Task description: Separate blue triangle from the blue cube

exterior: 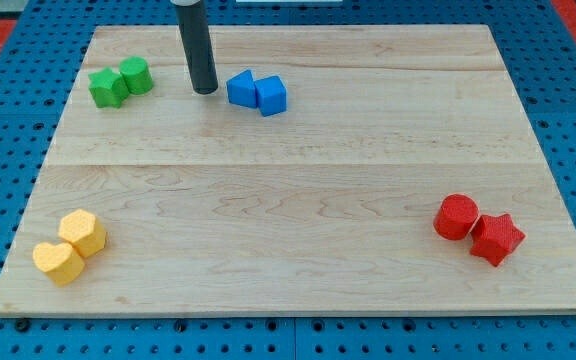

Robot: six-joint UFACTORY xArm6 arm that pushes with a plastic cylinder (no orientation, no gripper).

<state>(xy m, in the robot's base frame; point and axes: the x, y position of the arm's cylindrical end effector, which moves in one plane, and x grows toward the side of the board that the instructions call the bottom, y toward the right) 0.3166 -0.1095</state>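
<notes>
The blue triangle [240, 88] and the blue cube [271, 95] lie touching each other near the view's top, left of centre, on the wooden board [298, 200]. The triangle is on the left, the cube on the right. My tip [205, 91] stands just left of the blue triangle, a small gap apart from it. The dark rod rises from there to the view's top edge.
Two green blocks [120, 82] touch each other at the top left. Two yellow blocks [70, 247] sit at the bottom left. A red cylinder [456, 216] and a red star [496, 239] sit at the right. Blue pegboard surrounds the board.
</notes>
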